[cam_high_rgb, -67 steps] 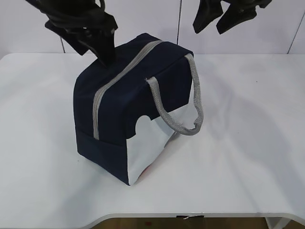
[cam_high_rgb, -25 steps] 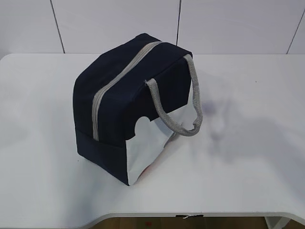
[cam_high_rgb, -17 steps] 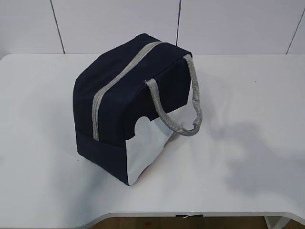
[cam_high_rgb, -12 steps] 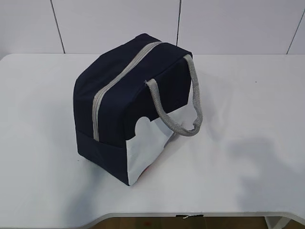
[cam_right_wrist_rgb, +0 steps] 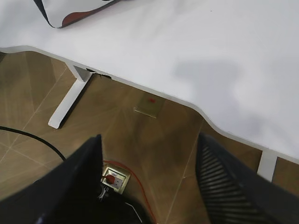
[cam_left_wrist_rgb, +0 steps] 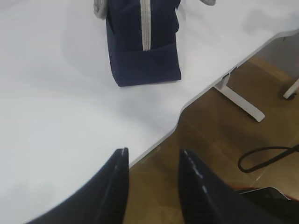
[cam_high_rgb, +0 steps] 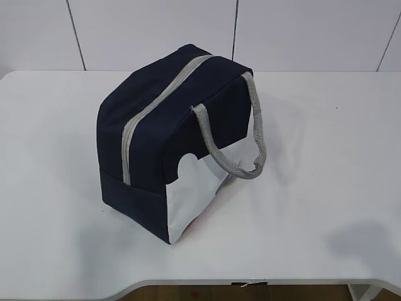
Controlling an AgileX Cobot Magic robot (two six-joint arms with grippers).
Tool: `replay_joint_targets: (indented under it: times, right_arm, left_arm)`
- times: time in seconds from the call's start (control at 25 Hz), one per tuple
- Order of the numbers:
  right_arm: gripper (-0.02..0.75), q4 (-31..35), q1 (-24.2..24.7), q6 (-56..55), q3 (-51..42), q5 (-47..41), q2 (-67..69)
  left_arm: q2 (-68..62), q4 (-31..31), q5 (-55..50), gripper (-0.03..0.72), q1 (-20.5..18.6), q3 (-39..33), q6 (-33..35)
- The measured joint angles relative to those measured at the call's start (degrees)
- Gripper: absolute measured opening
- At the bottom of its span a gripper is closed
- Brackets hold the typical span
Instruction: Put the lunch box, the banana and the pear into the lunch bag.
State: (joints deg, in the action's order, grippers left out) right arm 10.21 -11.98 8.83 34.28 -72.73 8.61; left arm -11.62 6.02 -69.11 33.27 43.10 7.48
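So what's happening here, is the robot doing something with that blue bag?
Nothing is touching the bag at the moment. The boxy navy-blue fabric lunch bag with grey webbing handles stands alone on the white table, and its grey zipper looks closed. No banana, pear or lunch box shows anywhere. Both arms hang off past the table's edge: the left gripper and the right gripper are each empty, their jaws apart above the wooden floor.

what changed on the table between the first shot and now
Both arms, which hung above the lunch bag, have left the exterior view; their shadow slid toward the table's near right corner. Nothing was taken hold of or let go. The bag stayed put, zipped shut.
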Motion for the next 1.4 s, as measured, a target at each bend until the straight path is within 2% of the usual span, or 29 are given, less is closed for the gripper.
replay_joint_targets:
  times: [0.2, 0.36, 0.68, 1.0, 1.4]
  right_arm:
    - [0.501, -0.1, 0.0, 0.6, -2.4, -0.1, -6.2]
    - [0.501, -3.0, 0.0, 0.6, -3.1, -0.1, -9.5]
    - [0.501, -4.4, 0.0, 0.7, -3.4, -0.1, -9.5]
    - [0.501, -4.5, 0.0, 0.7, -3.9, 0.0, -9.5]
    - [0.501, -4.5, 0.0, 0.7, -6.2, 6.1, -9.5]
  left_arm:
    - [5.9, 0.3, 1.2, 0.256, 0.0, -4.5, 0.5]
    - [10.6, 1.6, 3.2, 0.246, 0.0, -7.6, 3.2]
    - [11.0, 2.5, 3.6, 0.244, 0.0, -12.4, 4.8]
    - [11.0, 3.0, 4.7, 0.243, 0.0, -12.8, 5.3]
    - [11.0, 3.0, 4.8, 0.242, 0.0, -12.8, 5.3]
